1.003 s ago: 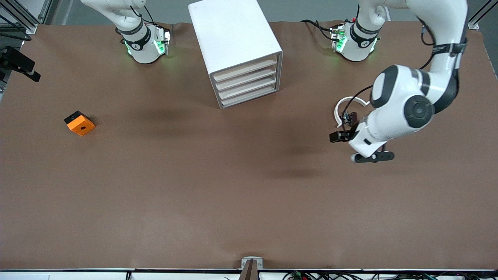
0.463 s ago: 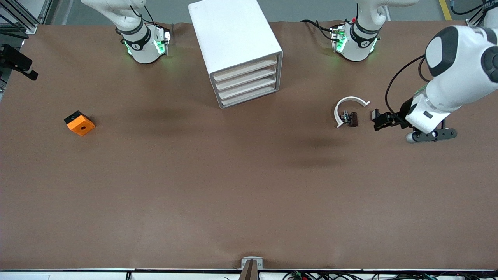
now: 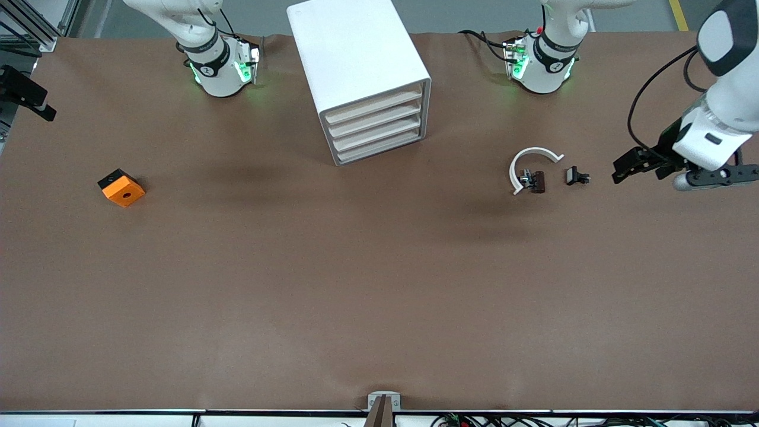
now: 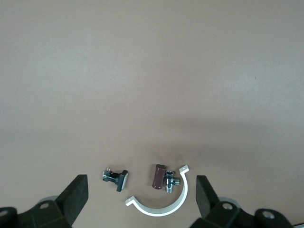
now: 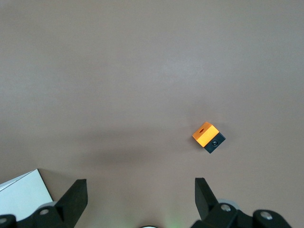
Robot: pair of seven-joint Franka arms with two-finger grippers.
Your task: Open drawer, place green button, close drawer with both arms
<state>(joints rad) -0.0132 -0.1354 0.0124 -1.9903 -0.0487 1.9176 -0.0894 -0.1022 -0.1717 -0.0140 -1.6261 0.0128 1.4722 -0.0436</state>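
The right gripper [image 5: 140,187] hangs high with its fingers spread wide and nothing between them. It looks down on an orange block [image 3: 121,188], which lies on the table [image 3: 356,284] well apart from the drawer cabinet [image 3: 356,53], toward the right arm's end.

The cabinet stands between the two bases. Its four drawers [image 3: 375,127] face the front camera, turned a little toward the left arm's end, and all four sit flush.

No green button shows anywhere on the table. It may lie inside a shut drawer, or it may be out of view; the pictures fit both.

Toward the left arm's end from the cabinet lie a white curved clip [image 3: 522,163], a brown part [image 3: 537,181] touching it, and a small black part [image 3: 576,176] just beside them.

The left gripper [image 4: 141,184] hovers past these parts from the cabinet, also spread and holding nothing, pointing almost straight down.
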